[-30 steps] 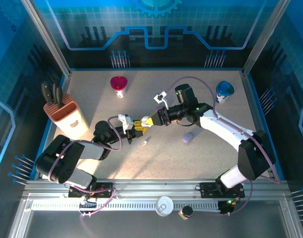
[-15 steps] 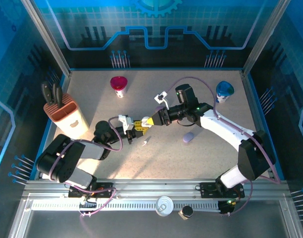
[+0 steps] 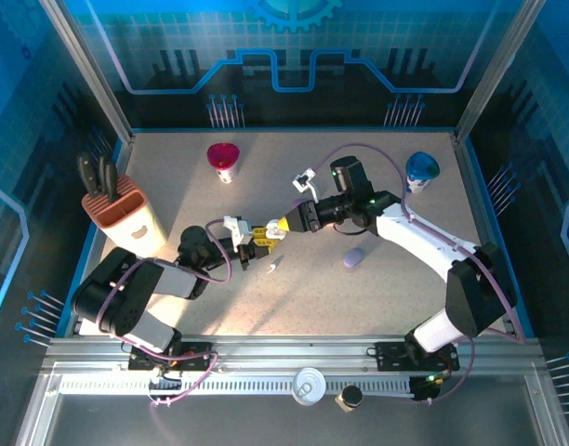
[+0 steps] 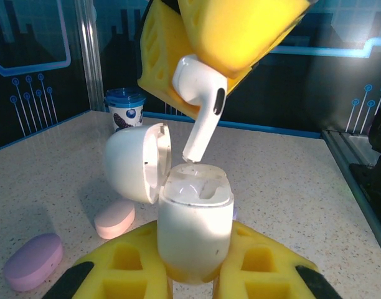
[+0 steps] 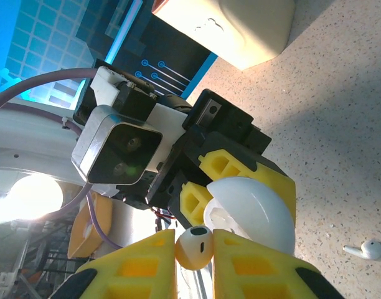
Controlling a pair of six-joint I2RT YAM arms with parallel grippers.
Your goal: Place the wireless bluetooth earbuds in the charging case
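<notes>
Speckled beige tabletop point(image 3: 312, 302), walled by blue-lit panels, is pictured with both arms met near its middle. An open white charging case point(image 4: 193, 233) is clamped upright between the yellow fingers of the left gripper point(image 3: 256, 238), with its rounded lid point(image 4: 133, 163) swung back to the left in the left wrist view. A white earbud point(image 4: 200, 103) is pinched at its head by the closed-in yellow fingers of the right gripper point(image 3: 283, 224). It is hung directly over the case with its stem pointed down and slightly tilted. The stem tip is seen at the mouth of the case's sockets; whether it touches the rim cannot be told. A second earbud point(image 5: 365, 250) is left lying on the table just in front of the two grippers, apart from both. A purple oval case point(image 3: 353, 257) is seen lying flat to the right, below the right arm, and a pink oval case point(image 4: 114, 219) is shown beside it in the left wrist view. A blue-lidded cup point(image 3: 421, 171) is stood at the far right, a red-topped cup point(image 3: 223, 160) at the far left of centre, and a terracotta knife block point(image 3: 125, 218) near the left wall.
</notes>
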